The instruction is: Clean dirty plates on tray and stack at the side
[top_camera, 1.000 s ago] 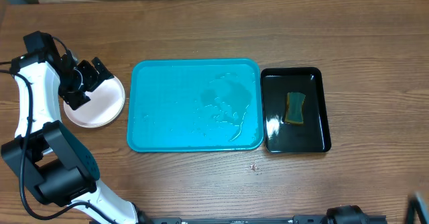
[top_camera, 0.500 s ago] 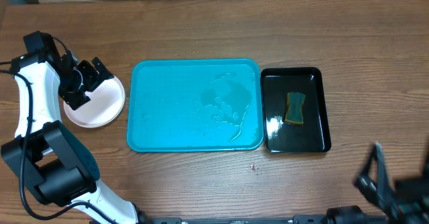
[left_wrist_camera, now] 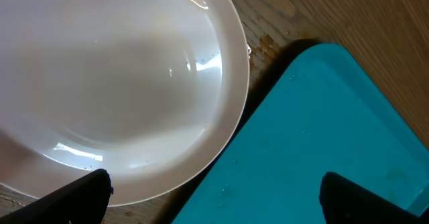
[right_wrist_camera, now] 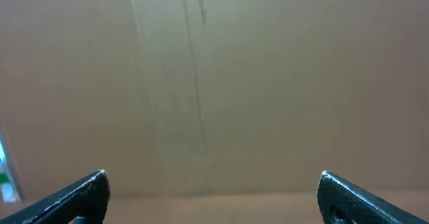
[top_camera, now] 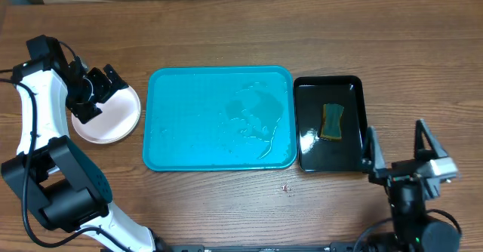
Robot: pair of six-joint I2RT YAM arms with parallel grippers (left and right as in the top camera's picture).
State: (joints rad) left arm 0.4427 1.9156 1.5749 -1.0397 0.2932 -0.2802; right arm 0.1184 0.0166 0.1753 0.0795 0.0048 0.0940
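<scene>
The left gripper [top_camera: 99, 93] is hovering wide open and empty directly over the plate on the bench [top_camera: 226, 33] just left of the tray [top_camera: 189, 142]. The right gripper [top_camera: 397, 140], also open and empty, is sitting well apart.

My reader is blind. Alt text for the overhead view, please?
A wet turquoise tray sits mid-frame, bare of plates; a white plate lies left of it under the open left gripper. Right of it, a black tray holds a sponge, with the open right gripper nearby.
</scene>
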